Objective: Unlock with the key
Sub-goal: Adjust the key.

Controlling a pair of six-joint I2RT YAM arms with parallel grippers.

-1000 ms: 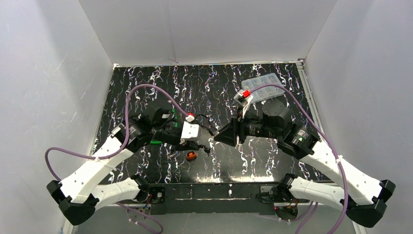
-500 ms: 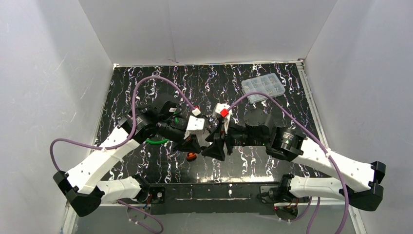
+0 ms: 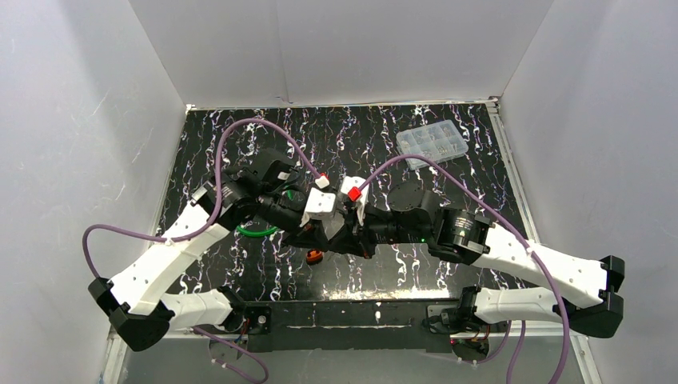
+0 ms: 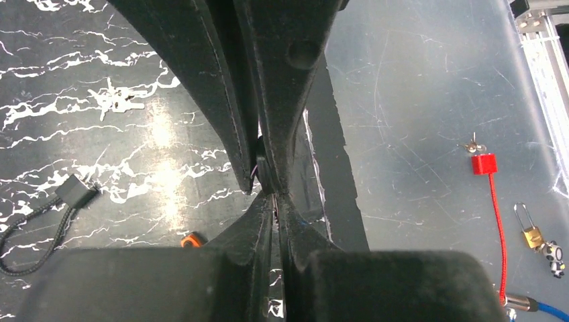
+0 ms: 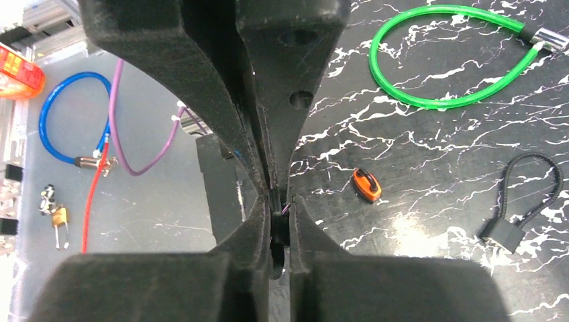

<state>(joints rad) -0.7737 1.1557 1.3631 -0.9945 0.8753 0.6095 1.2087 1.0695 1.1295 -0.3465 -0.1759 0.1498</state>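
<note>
the left gripper (image 4: 274, 204) is pinching a small dark thing, tip to tip with the right gripper (image 5: 280, 208), which is squeezing its fingers together. silver keys (image 4: 124, 100) are lying on the black mat (image 4: 67, 151), the gold lock (image 4: 532, 236) off it.

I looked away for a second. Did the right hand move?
Yes. The right hand slid left, away from the clear box, toward the left hand.

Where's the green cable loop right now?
Top view: the loop is left of centre, partly under the left arm, just left of the orange lock.
</note>
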